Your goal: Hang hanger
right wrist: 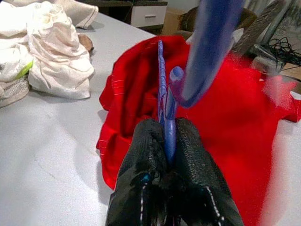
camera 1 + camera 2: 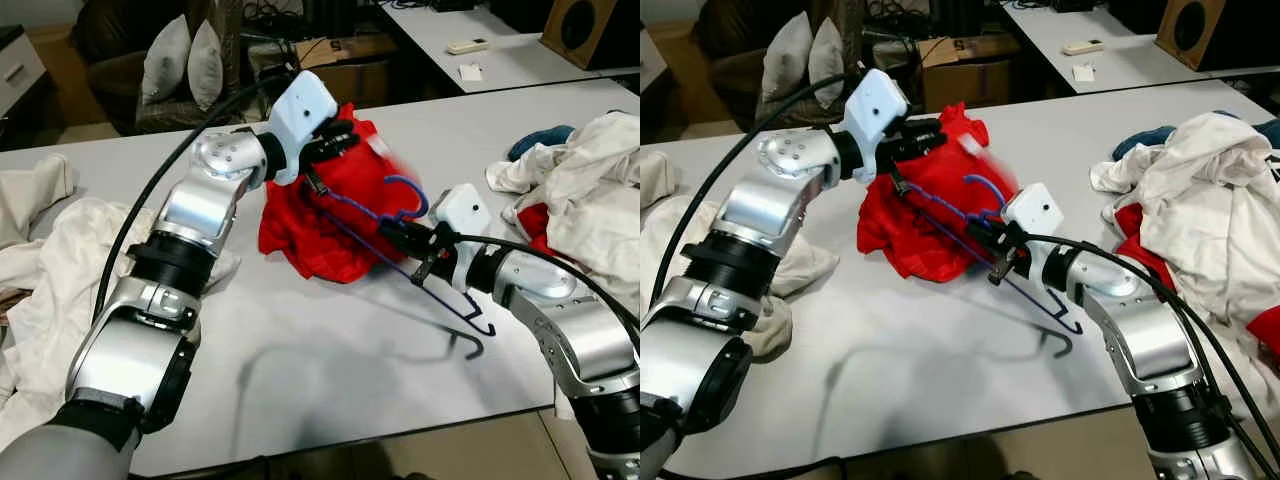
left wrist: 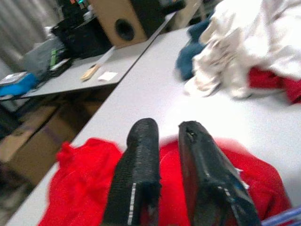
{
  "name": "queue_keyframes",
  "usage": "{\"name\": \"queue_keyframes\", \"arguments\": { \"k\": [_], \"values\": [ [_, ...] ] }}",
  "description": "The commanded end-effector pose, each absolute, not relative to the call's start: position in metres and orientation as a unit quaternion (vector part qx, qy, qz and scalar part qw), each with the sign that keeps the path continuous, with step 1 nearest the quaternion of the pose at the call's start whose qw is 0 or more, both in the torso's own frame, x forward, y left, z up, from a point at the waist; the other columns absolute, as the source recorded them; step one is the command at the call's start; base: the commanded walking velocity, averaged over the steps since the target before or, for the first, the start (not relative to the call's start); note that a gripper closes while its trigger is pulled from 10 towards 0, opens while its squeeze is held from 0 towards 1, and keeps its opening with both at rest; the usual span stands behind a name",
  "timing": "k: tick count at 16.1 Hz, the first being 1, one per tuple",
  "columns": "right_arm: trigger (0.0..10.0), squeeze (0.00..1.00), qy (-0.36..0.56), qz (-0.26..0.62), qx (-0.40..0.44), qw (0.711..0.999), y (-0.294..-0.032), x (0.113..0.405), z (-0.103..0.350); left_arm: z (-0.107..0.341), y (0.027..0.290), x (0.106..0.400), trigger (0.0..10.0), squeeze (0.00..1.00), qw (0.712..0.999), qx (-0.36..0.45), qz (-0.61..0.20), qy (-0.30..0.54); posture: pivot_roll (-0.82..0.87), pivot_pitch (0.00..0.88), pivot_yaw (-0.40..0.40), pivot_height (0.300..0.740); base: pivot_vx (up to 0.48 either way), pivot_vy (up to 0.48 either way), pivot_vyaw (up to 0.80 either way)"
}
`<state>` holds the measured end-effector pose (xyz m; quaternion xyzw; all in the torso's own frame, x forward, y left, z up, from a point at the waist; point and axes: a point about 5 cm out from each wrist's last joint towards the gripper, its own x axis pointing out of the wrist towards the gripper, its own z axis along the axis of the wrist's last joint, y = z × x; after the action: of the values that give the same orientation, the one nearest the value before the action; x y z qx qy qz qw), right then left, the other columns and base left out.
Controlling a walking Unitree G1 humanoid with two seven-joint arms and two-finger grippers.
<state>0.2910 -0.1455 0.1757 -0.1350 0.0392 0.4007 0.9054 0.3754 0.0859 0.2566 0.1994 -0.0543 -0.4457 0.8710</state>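
A crumpled red garment lies in the middle of the grey table. My left gripper sits on its top edge, fingers nearly together and holding nothing. A blue wire hanger runs from inside the garment out to the right, and its hook is up by my right gripper. My right gripper is shut on the hanger's wire beside the garment; in the right wrist view the blue wire stands between the closed fingertips.
A heap of white clothes with a blue cloth covers the table's right end. More white cloth lies at the left. The front edge is close. A chair with cushions and boxes stand behind.
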Motion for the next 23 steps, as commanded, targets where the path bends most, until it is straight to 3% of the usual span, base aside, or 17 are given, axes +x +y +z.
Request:
{"name": "queue_keyframes", "arguments": {
  "k": [1, 2, 5, 7, 9, 11, 15, 18, 23],
  "values": [
    [10.0, 0.0, 0.021, 0.395, -0.133, 0.909, -0.146, 0.294, 0.182, 0.27, 0.092, 0.376, 10.0, 1.0, 0.881, 0.172, -0.436, -0.069, -0.04, 0.0, 0.082, 0.74, 0.0, 0.0, 0.0],
    [10.0, 0.0, 0.019, 0.399, -0.13, 0.908, -0.144, 0.293, 0.181, 0.277, 0.096, 0.379, 10.0, 0.0, 0.89, 0.159, -0.42, -0.074, -0.03, 0.0, 0.081, 0.74, 0.0, 0.0, 0.0],
    [10.0, 0.0, 0.01, 0.403, -0.124, 0.907, -0.142, 0.292, 0.181, 0.29, 0.12, 0.384, 10.0, 0.0, 0.911, 0.157, -0.374, -0.074, -0.03, 0.0, 0.085, 0.74, 0.0, 0.0, 0.0],
    [10.0, 0.0, -0.007, 0.398, -0.109, 0.911, -0.144, 0.293, 0.185, 0.274, 0.145, 0.384, 10.0, 0.0, 0.907, 0.235, -0.348, -0.031, -0.03, 0.0, 0.089, 0.74, 0.0, 0.0, 0.0],
    [10.0, 0.0, -0.034, 0.392, -0.071, 0.917, -0.148, 0.293, 0.191, 0.239, 0.177, 0.379, 10.0, 0.0, 0.885, 0.316, -0.336, 0.054, -0.03, 0.0, 0.092, 0.74, 0.0, 0.0, 0.0],
    [10.0, 0.0, -0.058, 0.41, -0.019, 0.91, -0.153, 0.288, 0.196, 0.233, 0.19, 0.37, 10.0, 0.0, 0.888, 0.279, -0.365, 0.022, -0.02, 0.0, 0.083, 0.74, 0.0, 0.0, 0.0],
    [10.0, 0.0, -0.042, 0.445, -0.019, 0.894, -0.159, 0.282, 0.189, 0.246, 0.189, 0.372, 10.0, 0.0, 0.909, 0.205, -0.362, -0.026, -0.02, 0.0, 0.081, 0.74, 0.0, 0.0, 0.0],
    [10.0, 0.0, -0.037, 0.446, -0.019, 0.894, -0.164, 0.283, 0.187, 0.237, 0.192, 0.377, 10.0, 0.0, 0.927, 0.138, -0.348, 0.005, -0.01, 0.0, 0.081, 0.74, 0.0, 0.0, 0.0],
    [10.0, 0.0, -0.039, 0.451, -0.024, 0.891, -0.166, 0.281, 0.189, 0.219, 0.18, 0.369, 10.0, 0.0, 0.904, 0.141, -0.402, 0.033, -0.02, 0.0, 0.084, 0.74, 0.0, 0.0, 0.0]
  ]
}}
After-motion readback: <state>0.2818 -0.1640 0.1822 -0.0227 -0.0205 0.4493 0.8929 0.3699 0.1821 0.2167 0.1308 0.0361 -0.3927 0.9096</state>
